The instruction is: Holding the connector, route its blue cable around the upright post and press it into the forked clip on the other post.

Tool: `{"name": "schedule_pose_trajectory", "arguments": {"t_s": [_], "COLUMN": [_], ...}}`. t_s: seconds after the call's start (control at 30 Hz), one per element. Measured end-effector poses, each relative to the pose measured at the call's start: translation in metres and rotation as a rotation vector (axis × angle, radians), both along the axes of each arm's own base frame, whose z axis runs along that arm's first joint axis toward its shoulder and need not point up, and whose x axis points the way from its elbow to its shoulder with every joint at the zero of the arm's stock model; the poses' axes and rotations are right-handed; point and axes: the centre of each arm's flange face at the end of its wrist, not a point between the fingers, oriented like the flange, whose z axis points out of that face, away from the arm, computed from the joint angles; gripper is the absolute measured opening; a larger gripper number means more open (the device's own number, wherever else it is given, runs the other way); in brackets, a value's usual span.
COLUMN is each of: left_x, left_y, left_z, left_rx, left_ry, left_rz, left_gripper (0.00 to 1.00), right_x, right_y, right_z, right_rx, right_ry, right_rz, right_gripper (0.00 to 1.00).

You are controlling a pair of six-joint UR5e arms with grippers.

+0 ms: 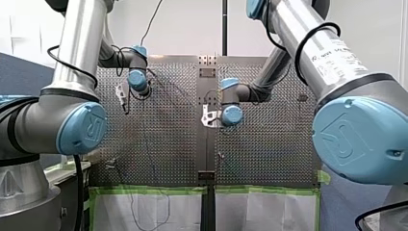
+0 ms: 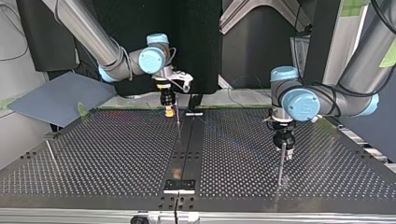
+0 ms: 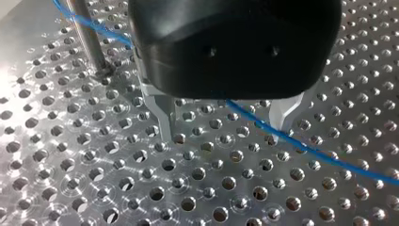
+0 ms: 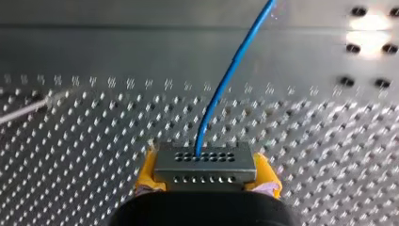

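Observation:
My right gripper [image 4: 205, 184] has yellow pads and is shut on the grey multi-hole connector [image 4: 204, 167]. The blue cable [image 4: 226, 80] rises from the connector's top and runs away from it. In the top view my right gripper [image 2: 169, 111] hangs near the table's far middle, beside a thin post [image 2: 179, 125]. My left gripper [image 3: 225, 129] stands open just over the perforated plate. The blue cable [image 3: 339, 162] runs slack between its metal fingers [image 3: 164, 120], close to one tip, after passing an upright post [image 3: 89, 37]. In the top view my left gripper [image 2: 284, 150] sits just behind a post [image 2: 280, 169].
Another thin post [image 2: 51, 155] stands at the top view's left. A black strip [image 2: 184, 154] runs down the table's middle. A grey board [image 2: 56, 100] leans at the far left corner. Thin dark wires [image 1: 144, 202] lie over the plate's near edge in the front view.

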Motion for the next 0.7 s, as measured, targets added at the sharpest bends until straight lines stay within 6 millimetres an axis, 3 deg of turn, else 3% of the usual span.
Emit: {"name": "schedule_pose_trajectory", "arguments": {"t_s": [0.37, 0.7], "left_x": [0.000, 0.000], "left_y": [0.000, 0.001], "left_z": [0.000, 0.000], "left_rx": [0.004, 0.005], "left_ry": [0.001, 0.001], "left_rz": [0.004, 0.010], "left_gripper": [0.98, 0.98], "right_x": [-0.033, -0.056], "right_y": [-0.003, 0.018], "right_z": [-0.037, -0.108], "right_rx": [0.009, 0.063], "right_ry": [0.012, 0.061], "right_rz": [-0.076, -0.104], "right_gripper": [0.00, 0.00]}}
